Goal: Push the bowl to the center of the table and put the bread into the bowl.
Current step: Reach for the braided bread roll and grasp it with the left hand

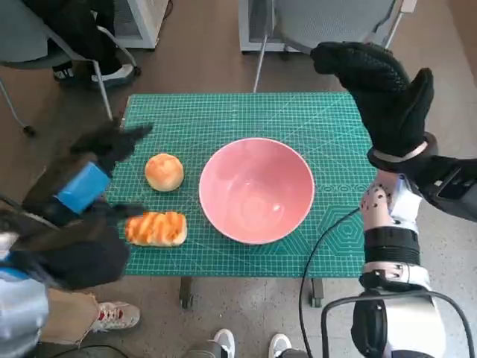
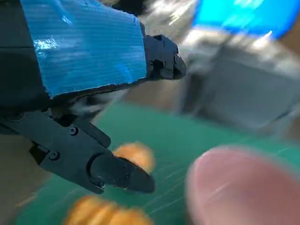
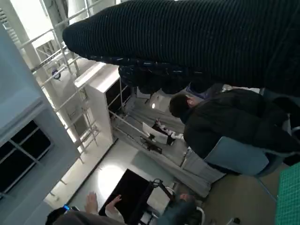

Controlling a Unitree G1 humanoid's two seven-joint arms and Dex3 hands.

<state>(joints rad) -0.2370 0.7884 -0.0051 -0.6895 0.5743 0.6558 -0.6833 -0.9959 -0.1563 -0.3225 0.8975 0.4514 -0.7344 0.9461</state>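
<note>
Two breads: a round bun and a striped loaf are laid left of the bowl, loaf nearer.
Bowl: set mid-mat, pink.
Mat: green, gridded, spread over the table.
Left hand: fingers apart, nothing held, by the breads.
Right hand: raised far right, spread, nothing held.
Room: chair, person seated, brown floor.

From the head we look steeply down on the bench. Our left wrist camera sits close behind the fingers, sharing the bowl. Our right wrist camera faces the room.
</note>
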